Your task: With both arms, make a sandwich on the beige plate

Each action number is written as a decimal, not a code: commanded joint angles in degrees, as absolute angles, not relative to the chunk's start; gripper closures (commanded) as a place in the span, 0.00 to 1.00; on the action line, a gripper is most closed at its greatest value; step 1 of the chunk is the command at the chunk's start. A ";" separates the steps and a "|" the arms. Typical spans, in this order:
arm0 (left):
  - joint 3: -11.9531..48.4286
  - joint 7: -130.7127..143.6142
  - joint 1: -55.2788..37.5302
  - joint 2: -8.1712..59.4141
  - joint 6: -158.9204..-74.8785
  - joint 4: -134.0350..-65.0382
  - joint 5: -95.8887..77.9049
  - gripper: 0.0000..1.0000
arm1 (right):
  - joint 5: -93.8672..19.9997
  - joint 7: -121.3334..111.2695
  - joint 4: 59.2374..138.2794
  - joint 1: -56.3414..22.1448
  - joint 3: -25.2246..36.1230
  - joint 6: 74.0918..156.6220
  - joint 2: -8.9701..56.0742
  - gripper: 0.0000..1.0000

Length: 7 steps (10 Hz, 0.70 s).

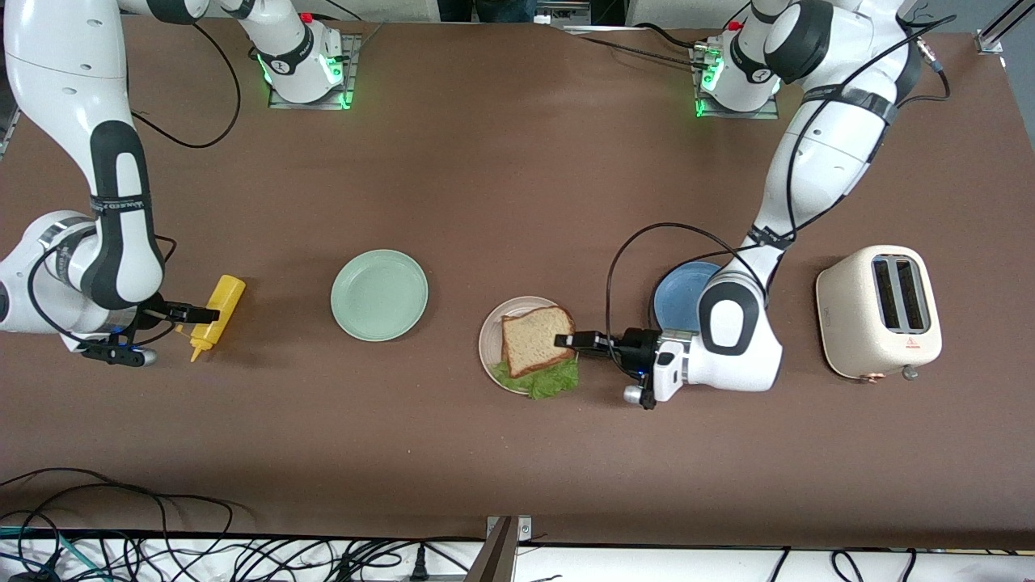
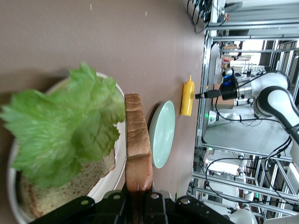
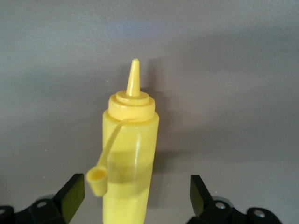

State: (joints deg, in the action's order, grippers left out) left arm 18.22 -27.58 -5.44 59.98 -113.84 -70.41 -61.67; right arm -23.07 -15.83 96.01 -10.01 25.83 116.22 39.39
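Observation:
The beige plate (image 1: 487, 339) lies mid-table between the mint and blue plates. It holds a lower bread slice (image 2: 60, 196) with a ruffled green lettuce leaf (image 2: 65, 135) on top. My left gripper (image 1: 564, 339) is shut on the crust edge of a second brown bread slice (image 1: 534, 339), held level well above the plate and covering most of the lettuce (image 1: 551, 380). The left wrist view shows this slice (image 2: 138, 149) edge-on between the fingers. My right gripper (image 1: 192, 314) stands open, low at the right arm's end of the table, with a fingertip (image 3: 72, 196) on each side of a lying yellow squeeze bottle (image 3: 131, 140).
A mint green plate (image 1: 379, 294) lies between the bottle (image 1: 217, 311) and the beige plate. A blue plate (image 1: 678, 293) sits partly under the left arm. A cream toaster (image 1: 880, 311) stands toward the left arm's end. Cables (image 1: 162, 541) run along the table's front edge.

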 commanded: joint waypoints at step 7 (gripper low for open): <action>14.06 -26.66 -5.27 57.05 -113.03 -69.79 -47.57 0.00 | -19.34 -5.72 98.00 -13.36 26.54 118.04 38.32 0.00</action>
